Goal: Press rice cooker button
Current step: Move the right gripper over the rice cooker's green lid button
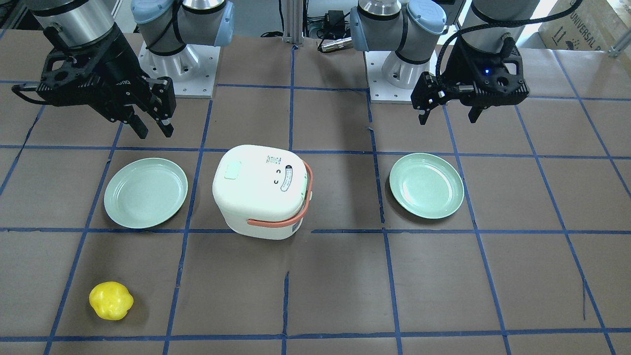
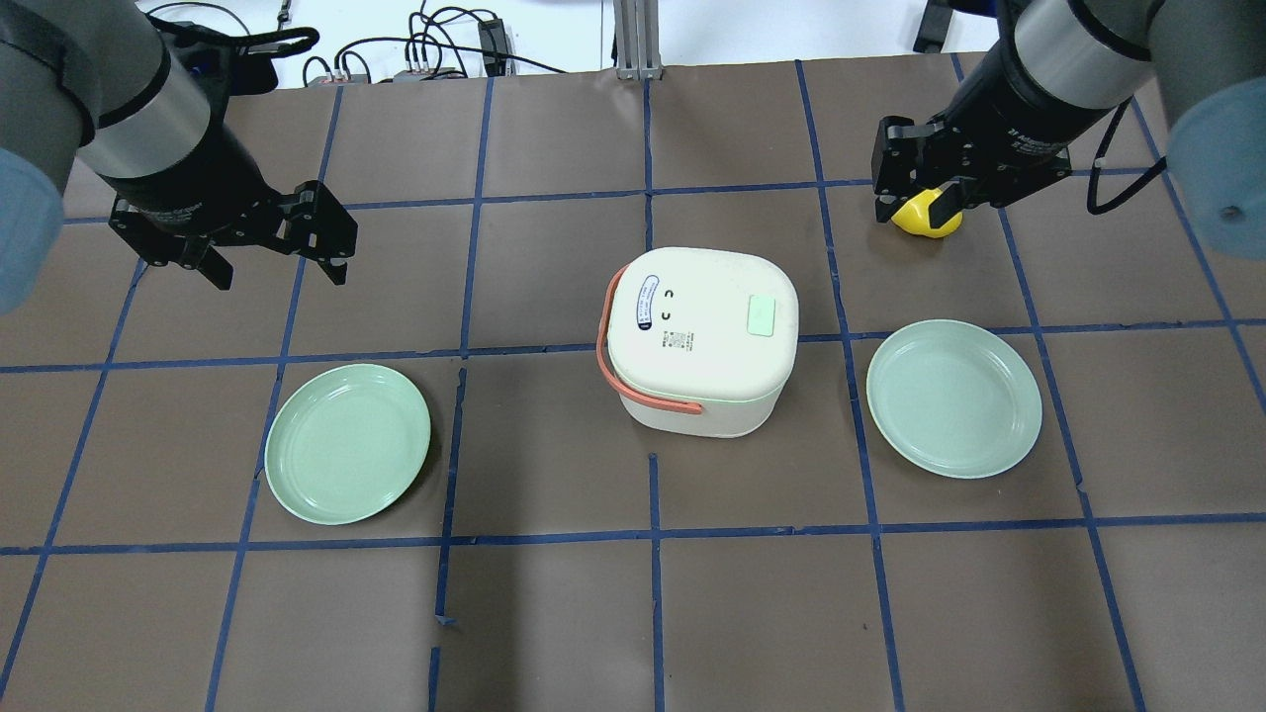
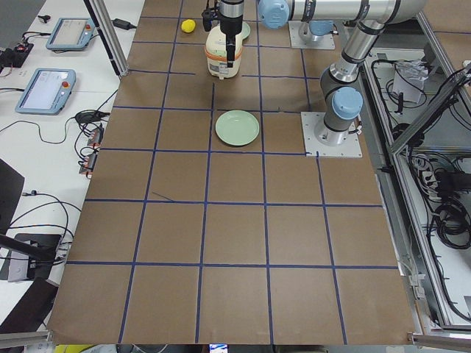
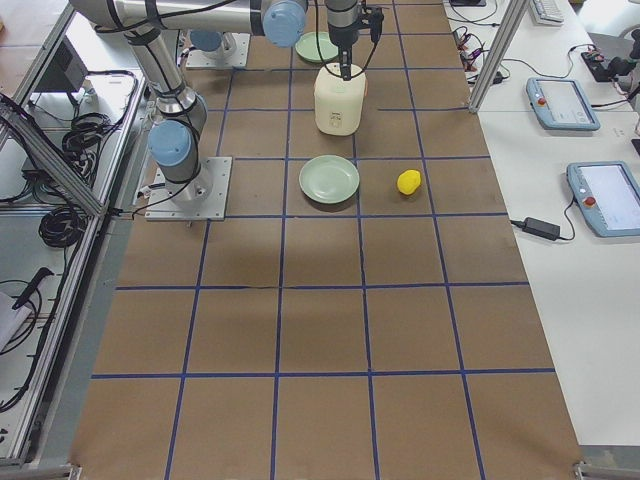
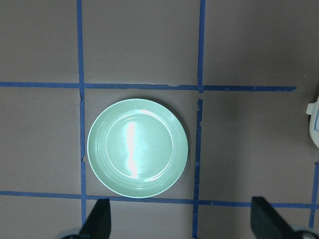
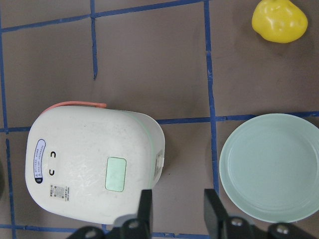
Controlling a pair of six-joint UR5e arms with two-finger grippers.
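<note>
A: While both arms hang high over the brown-papered table (image 1: 335, 286), the white rice cooker (image 1: 261, 190) sits at the middle, lid shut, nothing touching it!

B: And there's the button (image 2: 763, 317), a pale green rectangle on the lid, toward the cooker's right end. The salmon handle (image 2: 605, 346) wraps round the opposite end.

A: The left gripper (image 2: 277, 269) is up off the cooker's left, fingers spread wide and empty. Its wrist camera looks straight down on the left plate (image 5: 137, 148), green, and catches only a sliver of the cooker at the edge.

B: The right gripper (image 1: 156, 132) is up off the cooker's right, fingers apart but far narrower, nothing between them. Its wrist camera gets the whole lid, the button and the right plate (image 6: 271, 167) just beside the cooker.

A: Now the lumpy yellow toy (image 1: 111, 301), out past the cooker's far right corner, well apart. From overhead the right gripper covers part of it; the front camera shows it whole, lying alone.

B: Any writing?

A: The lid carries a long oval label (image 6: 41, 162), two dark marks beside it and a small printed sticker (image 6: 59, 191), all too fine to read. A cardboard box (image 1: 581, 19), off the table well away from the cooker's left, reads "UNIVERSAL". The white lettering on the right gripper's body I can't make out.
</note>
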